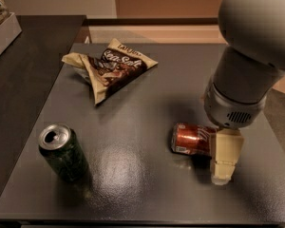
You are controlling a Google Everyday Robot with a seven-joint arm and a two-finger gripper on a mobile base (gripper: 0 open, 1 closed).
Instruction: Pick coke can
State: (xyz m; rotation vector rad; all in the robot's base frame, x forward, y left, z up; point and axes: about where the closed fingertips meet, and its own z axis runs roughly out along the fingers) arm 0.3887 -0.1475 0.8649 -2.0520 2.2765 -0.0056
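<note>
The coke can (189,138), red with white lettering and a silver end, lies on its side on the dark grey table (133,175), right of centre. My gripper (223,163) hangs from the big grey arm (249,65) and is a little above the table, at the can's right end. Its beige part overlaps the can's near right edge and hides that end. I cannot tell whether it touches the can.
A dark green can (62,152) stands upright near the front left. A crumpled snack bag (109,68) lies at the back, left of centre. A lower dark counter (23,65) runs along the left, with a box (1,25) at its far end.
</note>
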